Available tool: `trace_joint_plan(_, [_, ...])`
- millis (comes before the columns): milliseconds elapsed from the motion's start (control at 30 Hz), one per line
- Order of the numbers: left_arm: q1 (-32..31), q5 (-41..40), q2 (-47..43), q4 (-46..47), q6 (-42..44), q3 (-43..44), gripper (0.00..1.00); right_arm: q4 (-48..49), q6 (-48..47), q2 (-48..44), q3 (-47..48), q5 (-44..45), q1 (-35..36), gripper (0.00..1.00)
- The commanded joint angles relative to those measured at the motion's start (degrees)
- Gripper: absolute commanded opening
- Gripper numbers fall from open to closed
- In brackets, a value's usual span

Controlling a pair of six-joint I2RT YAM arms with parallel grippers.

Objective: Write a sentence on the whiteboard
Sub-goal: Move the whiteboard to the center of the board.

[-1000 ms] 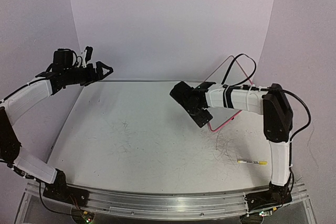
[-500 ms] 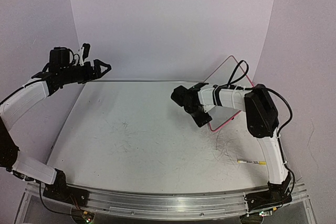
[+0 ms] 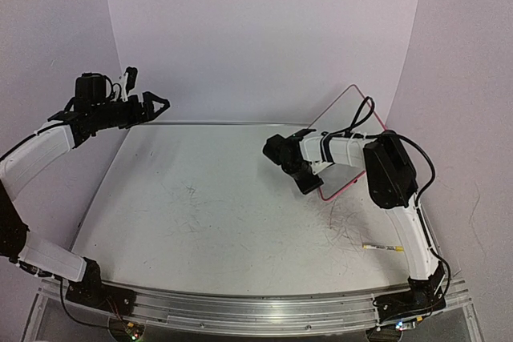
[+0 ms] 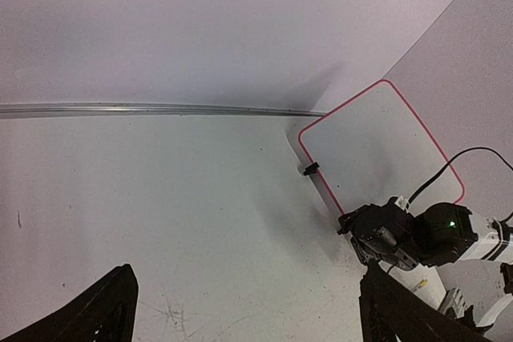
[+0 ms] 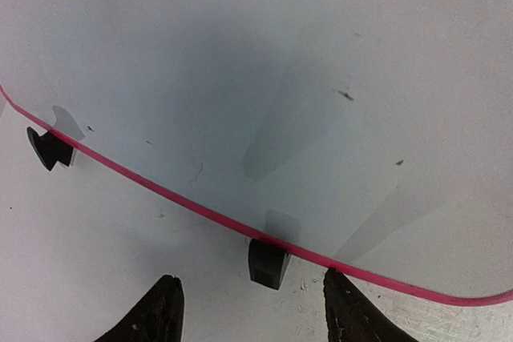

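At the far left, the left gripper (image 3: 158, 105) hangs high above the table (image 3: 200, 214), its jaws wide apart and holding nothing. To the right of the middle, the right gripper (image 3: 307, 182) is low at the bottom edge of the whiteboard (image 3: 350, 98). Its wrist view shows its two fingers (image 5: 164, 314) apart, with one black clip (image 5: 268, 263) just in front of the gap, and nothing clamped. The whiteboard stands in the far right corner, its clipped edge on the table, and it seems to lean back against the wall. I see no writing on it. It looks thin, stiff and light, so I think a small push can make it slide or fall flat. Its face is smooth and probably slippery. The pink rim (image 5: 176, 200) beside the clip seems the best place to hold, one finger on each face. Further right, near the front, a thin marker with a yellow end (image 3: 385, 247) lies on the table, well apart from both grippers.
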Motion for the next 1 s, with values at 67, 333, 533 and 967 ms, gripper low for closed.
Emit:
trace_joint_plan(67, [-0.1,-0.3,-1.0,2.3,0.2,-0.7,0.97,1.1,-3.8,0.8,0.0,1.4,-1.5,0.57])
trace_joint_plan(333, [-0.1,-0.1,-0.6,2.5,0.2,-0.8,0.97,4.5,-4.5,-1.6,-5.5,0.3,-3.0,0.47])
trace_joint_plan(533, [-0.1,-0.1,-0.3,2.6,0.2,-1.0,0.97,6.3,-7.4,-3.3,-8.2,0.7,-3.4,0.38])
trace_joint_plan(967, [-0.1,-0.1,0.3,2.8,0.2,-1.2,0.97,24.0,-33.8,-11.4,-24.4,-0.4,-3.4,0.14])
